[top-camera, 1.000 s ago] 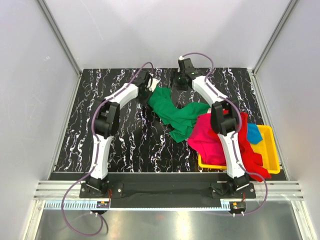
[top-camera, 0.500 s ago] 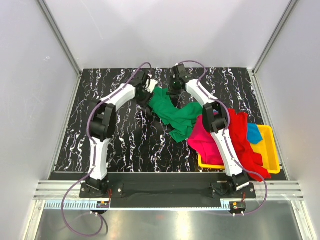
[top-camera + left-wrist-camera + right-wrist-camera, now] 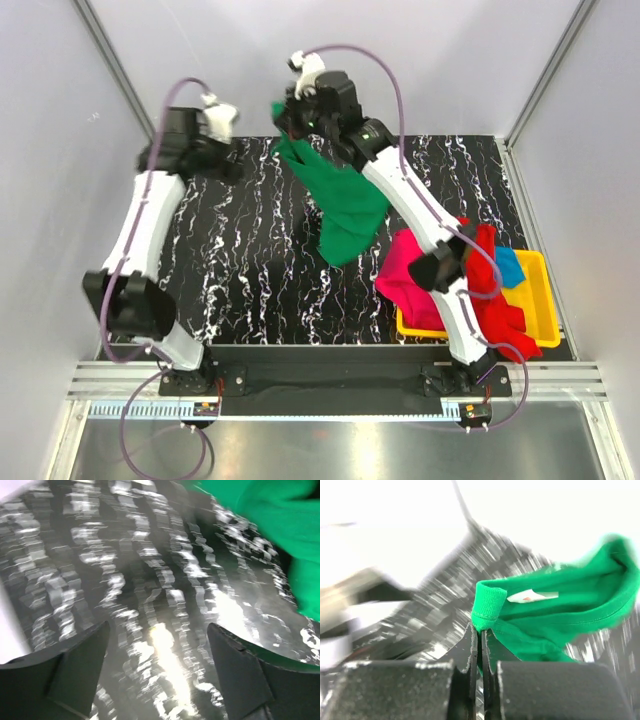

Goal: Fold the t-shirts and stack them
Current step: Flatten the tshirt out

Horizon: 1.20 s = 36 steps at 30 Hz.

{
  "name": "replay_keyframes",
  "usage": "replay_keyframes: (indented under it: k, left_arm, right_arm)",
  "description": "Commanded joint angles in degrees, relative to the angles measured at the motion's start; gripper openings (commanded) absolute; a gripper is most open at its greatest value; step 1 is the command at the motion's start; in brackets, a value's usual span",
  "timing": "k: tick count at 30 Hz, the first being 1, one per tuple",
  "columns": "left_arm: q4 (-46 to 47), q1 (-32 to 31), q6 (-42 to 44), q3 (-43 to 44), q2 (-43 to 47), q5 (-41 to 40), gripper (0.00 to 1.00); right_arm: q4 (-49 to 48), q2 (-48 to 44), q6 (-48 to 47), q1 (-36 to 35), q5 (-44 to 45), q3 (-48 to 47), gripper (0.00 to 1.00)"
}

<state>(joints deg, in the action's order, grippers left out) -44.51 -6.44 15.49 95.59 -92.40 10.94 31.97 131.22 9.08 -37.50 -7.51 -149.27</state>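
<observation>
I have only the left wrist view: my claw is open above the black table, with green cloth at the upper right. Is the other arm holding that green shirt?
Observer: Yes, the right claw is shut on the green t-shirt, pinching its collar hem beside the label.
Operator: Does it lie on the table?
Observer: It hangs from the raised claw above the table; whether its low end touches, I cannot tell.
Operator: And the other shirts?
Observer: The red t-shirt and the magenta t-shirt are heaped over the yellow tray at the right; the blue t-shirt shows in it.
</observation>
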Motion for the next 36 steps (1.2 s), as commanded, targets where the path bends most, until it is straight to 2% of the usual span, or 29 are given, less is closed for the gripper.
replay_keyframes:
  k: [1, 7, 11, 15, 20, 25, 29, 36]
  left_arm:
    - [-2.6, 5.11, 1.91, 0.73, 7.38, 3.12, 0.91]
    - [-3.39, 8.46, 4.29, 0.3, 14.08, 0.49, 0.98]
    - [-4.79, 8.98, 4.55, -0.4, 16.55, 0.13, 0.99]
    - [-6.9, 9.16, 5.61, -1.2, 18.48, -0.39, 0.99]
    - [-7.61, 9.34, 6.49, -6.28, 19.98, -0.57, 0.99]
    - [-7.79, 9.25, 4.56, -12.6, 16.29, 7.5, 0.97]
    - [-3.84, 8.46, 1.83, -15.87, 11.46, 12.61, 0.97]
    - [15.3, 6.44, -5.99, -14.39, 0.57, 15.68, 0.96]
  right_arm:
    - [-8.92, -11.41, -7.32, -4.6, -1.62, -3.66, 0.0]
    - [-13.68, -19.59, -4.34, -6.89, -5.42, 2.99, 0.0]
    - [-14.39, -24.59, -5.12, -6.89, 2.65, 13.26, 0.0]
    - [-13.25, -24.61, -5.83, -6.89, 7.23, 18.92, 0.0]
    - [-13.07, -20.57, -1.37, -6.89, 3.66, 22.62, 0.0]
    - [-16.05, -19.95, 2.52, -6.98, 1.18, 32.17, 0.0]
    - [-17.99, -22.66, 3.13, -6.89, 3.37, 40.87, 0.0]
    - [-20.98, -28.73, 2.61, -6.89, -0.12, 53.55, 0.0]
